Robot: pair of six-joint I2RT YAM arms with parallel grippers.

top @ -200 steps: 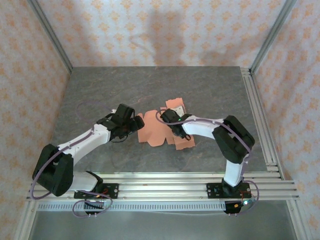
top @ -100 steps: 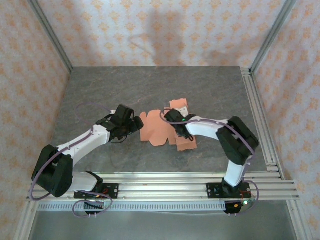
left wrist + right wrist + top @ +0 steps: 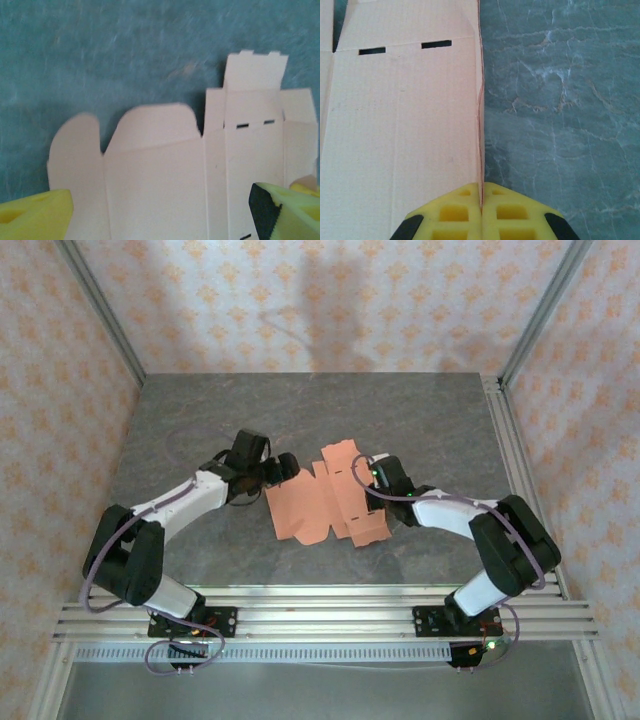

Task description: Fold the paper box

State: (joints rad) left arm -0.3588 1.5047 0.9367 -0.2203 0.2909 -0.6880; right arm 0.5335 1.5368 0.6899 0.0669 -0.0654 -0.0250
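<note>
Card of the paper box (image 3: pixel 310 505) is laid out unfolded, with flaps and slots (image 3: pixel 436 44) showing, near the middle of the grey table (image 3: pixel 420 420) between the two arms. Its right-hand edge is pinched between the yellow pads of the right gripper (image 3: pixel 481 201), which are pressed together on it. The left gripper (image 3: pixel 160 215) is held with its fingers spread wide over the sheet's other side; the card is not touched there.

place: robot test cell | cues: aluminium rail frame (image 3: pixel 330 605), patterned backdrop walls (image 3: pixel 330 300), grey stone-look counter (image 3: pixel 200 410), two bolted arms
</note>
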